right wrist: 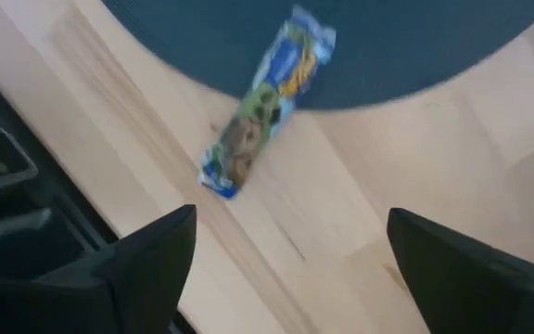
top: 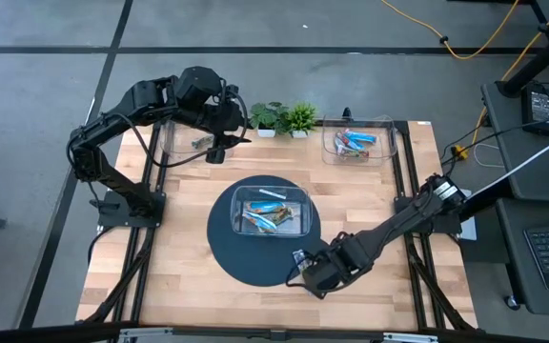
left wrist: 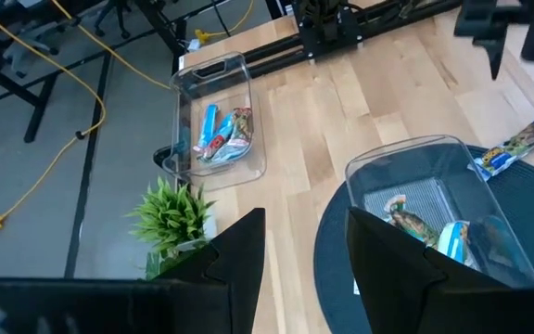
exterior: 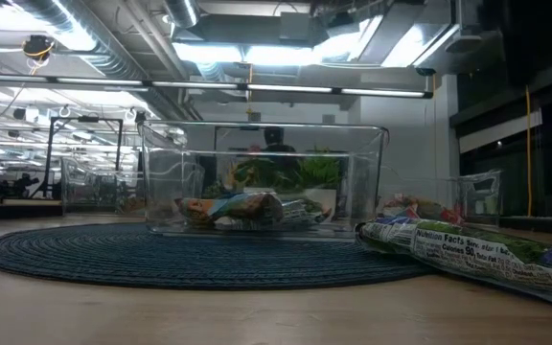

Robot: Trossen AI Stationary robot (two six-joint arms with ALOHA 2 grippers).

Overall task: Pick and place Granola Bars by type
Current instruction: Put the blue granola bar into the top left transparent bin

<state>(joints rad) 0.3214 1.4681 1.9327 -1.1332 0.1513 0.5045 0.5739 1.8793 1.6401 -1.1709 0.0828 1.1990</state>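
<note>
One multicoloured blue-edged granola bar [right wrist: 265, 107] lies flat, partly on the round dark mat's near edge and partly on the wood; it also shows in the high view [top: 299, 255] and the low view [exterior: 468, 251]. My right gripper [right wrist: 286, 269] hovers open above it, touching nothing. More bars lie in the centre bin [top: 272, 211]. The far right bin [top: 357, 142] holds blue and multicoloured bars, and the far left bin [top: 191, 141] holds one. My left gripper [left wrist: 304, 250] is open, up over the far left bin [top: 215, 145].
The clear centre bin stands on the round dark mat [top: 227, 248]. Two small green plants [top: 286, 118] sit at the far edge between the two far bins. Bare wood lies left and right of the mat. Black frame rails run along the table's sides.
</note>
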